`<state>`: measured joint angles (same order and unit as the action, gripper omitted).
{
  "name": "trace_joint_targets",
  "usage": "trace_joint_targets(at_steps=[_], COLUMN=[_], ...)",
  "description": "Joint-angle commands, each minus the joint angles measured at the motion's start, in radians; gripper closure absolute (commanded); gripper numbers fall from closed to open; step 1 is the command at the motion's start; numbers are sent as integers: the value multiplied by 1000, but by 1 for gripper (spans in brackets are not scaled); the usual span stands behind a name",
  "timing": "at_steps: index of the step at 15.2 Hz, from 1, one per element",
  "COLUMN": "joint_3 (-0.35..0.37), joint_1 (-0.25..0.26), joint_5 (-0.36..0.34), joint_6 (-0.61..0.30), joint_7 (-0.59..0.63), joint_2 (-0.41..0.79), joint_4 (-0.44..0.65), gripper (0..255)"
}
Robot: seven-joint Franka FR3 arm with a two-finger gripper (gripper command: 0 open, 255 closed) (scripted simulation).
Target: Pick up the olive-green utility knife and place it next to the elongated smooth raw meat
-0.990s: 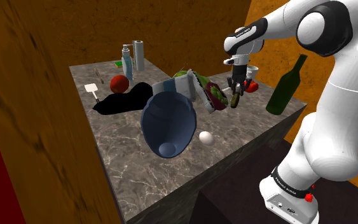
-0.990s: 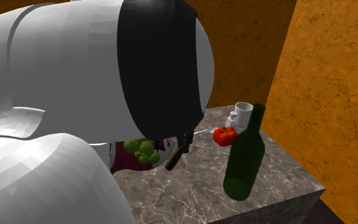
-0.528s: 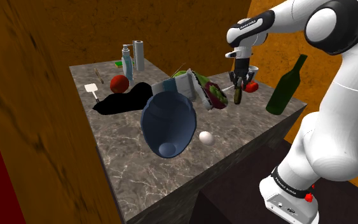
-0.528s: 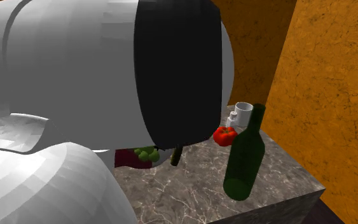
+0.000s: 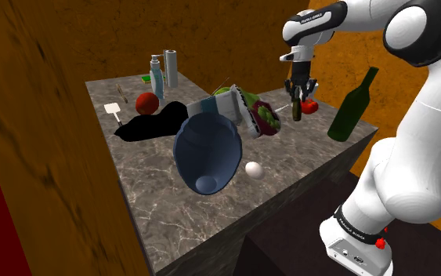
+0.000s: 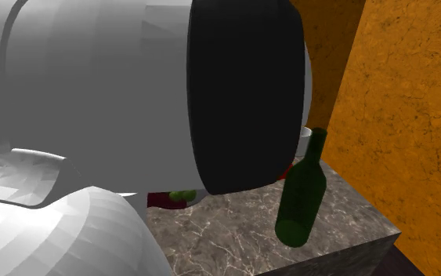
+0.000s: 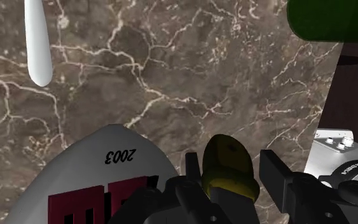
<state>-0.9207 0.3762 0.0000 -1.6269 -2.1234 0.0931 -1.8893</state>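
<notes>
My gripper [image 5: 296, 96] hangs above the right side of the marble table [image 5: 156, 204], shut on the olive-green utility knife [image 5: 296, 110], which points straight down from the fingers, off the surface. In the wrist view the knife's olive end [image 7: 229, 164] sits clasped between the two black fingers [image 7: 275, 170]. Far off toward the shoulder view's left lies a long smooth shape drawn black [image 5: 150, 124], the only thing that fits the meat. A white packet with maroon print [image 7: 101, 181] lies just below the gripper.
A tipped blue bowl [image 5: 207, 147] and a small white ball [image 5: 254, 168] occupy the table's middle. A green bottle [image 5: 352, 106] [image 6: 301, 200] and a red tomato [image 5: 311, 107] stand close to the gripper. At the back are a red ball [image 5: 146, 103], a spray bottle [image 5: 157, 76] and a can [image 5: 171, 68].
The gripper has risen and drifted toward the shoulder view's right with the knife, which now hangs more upright. In the second exterior view the arm has swung across and covers the knife and tomato.
</notes>
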Motion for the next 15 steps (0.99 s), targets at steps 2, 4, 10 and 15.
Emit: trace_joint_targets(at_steps=[2, 4, 10, 15], joint_3=[-1, -1, -2, 68], joint_1=[2, 3, 5, 86], joint_5=[-9, -14, -20, -47], joint_6=[39, 65, 132, 127], joint_7=[4, 6, 8, 173], joint_2=[-13, -19, -28, -128], joint_4=[31, 53, 114, 39], gripper=[255, 255, 255, 255])
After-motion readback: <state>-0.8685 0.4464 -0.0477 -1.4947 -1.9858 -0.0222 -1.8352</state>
